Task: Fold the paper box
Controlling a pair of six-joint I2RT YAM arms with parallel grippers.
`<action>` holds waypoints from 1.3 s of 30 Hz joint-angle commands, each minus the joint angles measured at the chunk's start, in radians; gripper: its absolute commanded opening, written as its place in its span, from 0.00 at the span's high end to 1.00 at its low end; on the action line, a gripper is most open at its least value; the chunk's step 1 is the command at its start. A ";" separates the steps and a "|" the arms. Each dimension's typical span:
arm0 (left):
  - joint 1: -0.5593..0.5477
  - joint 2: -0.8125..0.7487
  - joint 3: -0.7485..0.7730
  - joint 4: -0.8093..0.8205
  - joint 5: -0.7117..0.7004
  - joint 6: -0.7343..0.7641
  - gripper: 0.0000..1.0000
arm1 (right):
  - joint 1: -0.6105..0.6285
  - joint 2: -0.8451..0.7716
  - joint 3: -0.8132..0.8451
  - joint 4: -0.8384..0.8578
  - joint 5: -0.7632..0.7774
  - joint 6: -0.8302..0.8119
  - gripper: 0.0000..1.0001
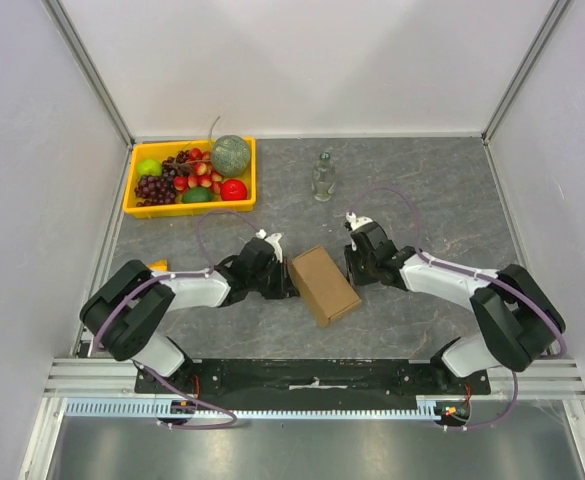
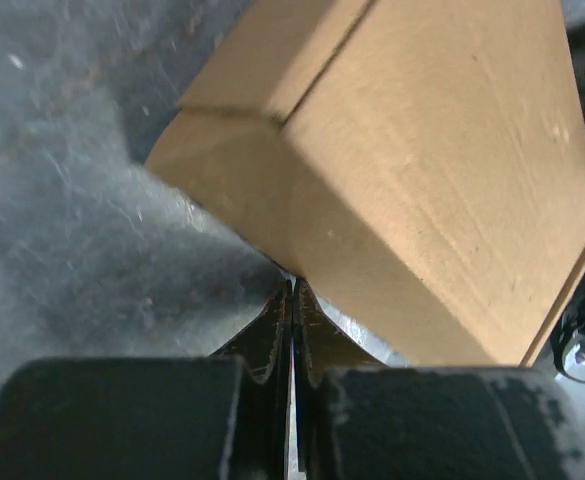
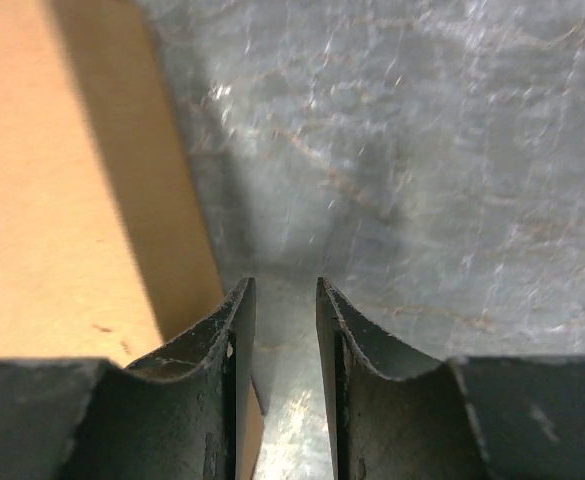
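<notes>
Bracing the paper box (image 1: 324, 284) from its left with the left gripper (image 2: 292, 300), fingers pressed together on nothing, tips at its lower edge, probably to stop it sliding. Flanking its right side with the right gripper (image 3: 285, 300), fingers slightly apart over bare bench (image 1: 422, 190), nothing held; contact hard to judge. Lying closed and flat between both, long axis running far-left to near-right. Beyond the box, well apart: glass bottle (image 1: 323, 177), yellow tray (image 1: 187, 209).
</notes>
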 commanded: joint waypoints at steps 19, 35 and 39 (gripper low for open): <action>-0.181 -0.199 -0.036 -0.206 -0.126 -0.050 0.98 | 0.051 -0.263 -0.166 -0.158 0.034 0.202 0.86; -0.281 0.003 0.027 -0.122 -0.119 -0.116 0.98 | 0.112 -0.222 -0.152 -0.108 -0.062 0.194 0.96; -0.291 0.003 0.016 -0.096 -0.107 -0.133 0.98 | 0.123 -0.223 -0.152 -0.097 -0.103 0.213 0.96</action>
